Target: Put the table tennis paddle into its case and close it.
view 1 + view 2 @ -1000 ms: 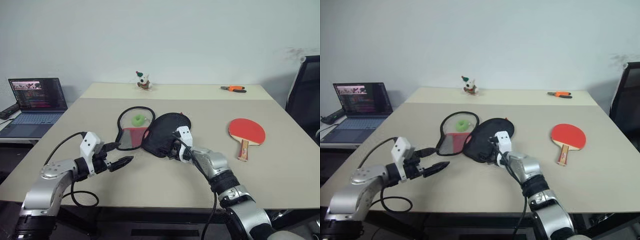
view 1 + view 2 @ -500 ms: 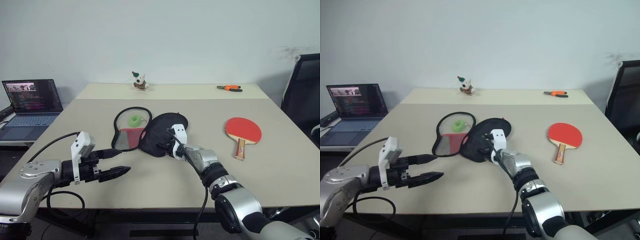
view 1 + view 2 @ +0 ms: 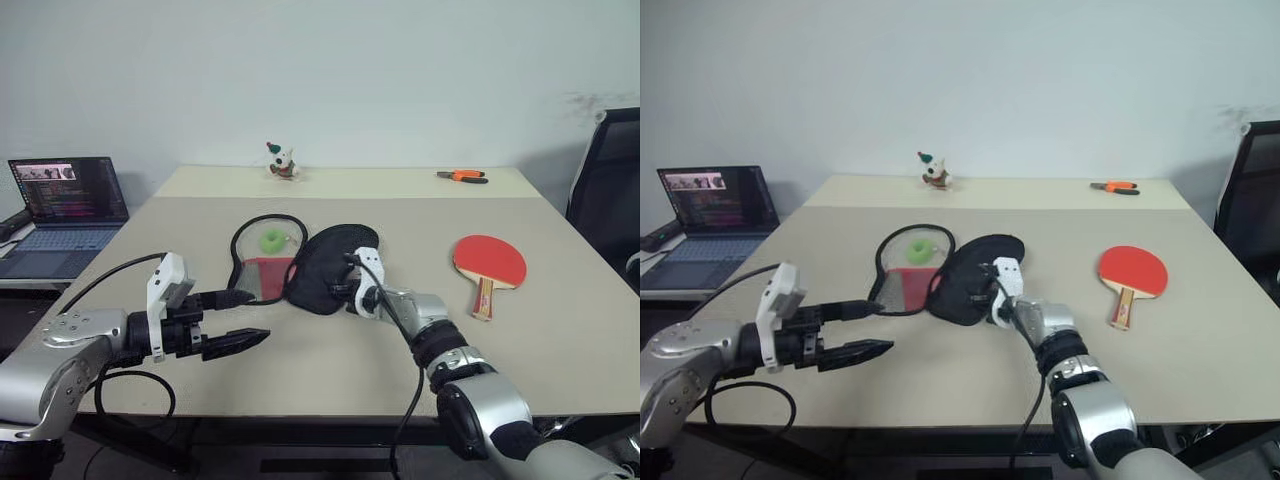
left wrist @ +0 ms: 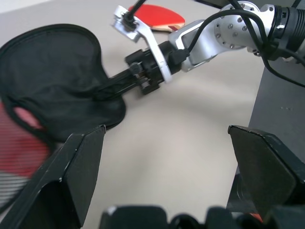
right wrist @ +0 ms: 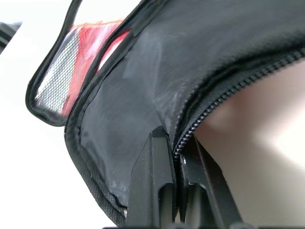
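Even, bright indoor light; soft shadows under soft black fabric case point(image 3: 330, 270) (wrist close-ups blurred near edges).

silver arms, black cables, black-fingered pincers.

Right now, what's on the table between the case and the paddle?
Nothing: in the left eye view, bare table separates the case from the paddle.

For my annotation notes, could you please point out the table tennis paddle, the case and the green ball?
table tennis paddle point(image 3: 490, 260): left eye view, on its red rubber face.
case point(image 3: 325, 265): left eye view, on the black fabric flap.
green ball point(image 3: 272, 240): left eye view, on the ball's middle.
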Robot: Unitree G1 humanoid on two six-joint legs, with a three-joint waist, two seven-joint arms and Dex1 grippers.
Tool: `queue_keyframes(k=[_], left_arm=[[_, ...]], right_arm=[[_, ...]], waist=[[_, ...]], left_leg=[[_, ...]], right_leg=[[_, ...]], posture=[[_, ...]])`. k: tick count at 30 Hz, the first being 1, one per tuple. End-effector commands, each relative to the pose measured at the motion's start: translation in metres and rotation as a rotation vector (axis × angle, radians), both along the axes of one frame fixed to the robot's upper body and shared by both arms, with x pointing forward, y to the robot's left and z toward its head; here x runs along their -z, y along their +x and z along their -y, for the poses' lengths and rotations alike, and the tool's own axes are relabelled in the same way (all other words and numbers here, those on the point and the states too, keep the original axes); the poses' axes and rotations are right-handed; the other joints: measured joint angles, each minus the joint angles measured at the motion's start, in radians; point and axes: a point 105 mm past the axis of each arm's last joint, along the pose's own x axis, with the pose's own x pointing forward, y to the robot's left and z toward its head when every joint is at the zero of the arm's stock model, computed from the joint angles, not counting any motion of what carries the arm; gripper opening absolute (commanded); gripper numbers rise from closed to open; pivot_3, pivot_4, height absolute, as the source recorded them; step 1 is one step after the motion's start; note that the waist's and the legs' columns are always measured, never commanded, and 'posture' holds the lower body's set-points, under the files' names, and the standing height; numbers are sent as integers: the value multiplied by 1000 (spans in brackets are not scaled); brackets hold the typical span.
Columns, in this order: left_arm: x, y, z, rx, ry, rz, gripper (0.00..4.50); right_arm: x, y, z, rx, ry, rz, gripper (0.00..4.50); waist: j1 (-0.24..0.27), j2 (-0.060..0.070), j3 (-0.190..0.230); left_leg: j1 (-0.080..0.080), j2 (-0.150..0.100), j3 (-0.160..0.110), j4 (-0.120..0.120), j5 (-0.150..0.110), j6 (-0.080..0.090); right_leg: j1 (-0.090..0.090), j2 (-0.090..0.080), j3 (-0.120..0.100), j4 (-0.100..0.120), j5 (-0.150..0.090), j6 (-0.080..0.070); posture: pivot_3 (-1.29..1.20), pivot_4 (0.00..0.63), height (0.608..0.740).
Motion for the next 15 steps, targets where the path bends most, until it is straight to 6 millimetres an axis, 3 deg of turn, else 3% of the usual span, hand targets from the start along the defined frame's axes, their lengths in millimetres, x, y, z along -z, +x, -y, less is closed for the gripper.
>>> queue_keyframes(k=[1, 15], left_arm=[[-12, 4, -9, -23, 1, 52, 4500], [-1, 19, -29, -69, 8, 57, 4500]], right_arm=[[-13, -5, 22, -39, -40, 30, 47], [-6, -49, 91, -111, -191, -49, 47]], waist=[[2, 0, 0], [6, 0, 0]], left_leg=[[0, 0, 0, 0, 0, 0], [0, 0, 1, -1, 0, 0]], right_leg=[[0, 0, 0, 0, 0, 0], [-1, 0, 0, 0, 0, 0]], posture=[[0, 150, 740], [0, 150, 740]])
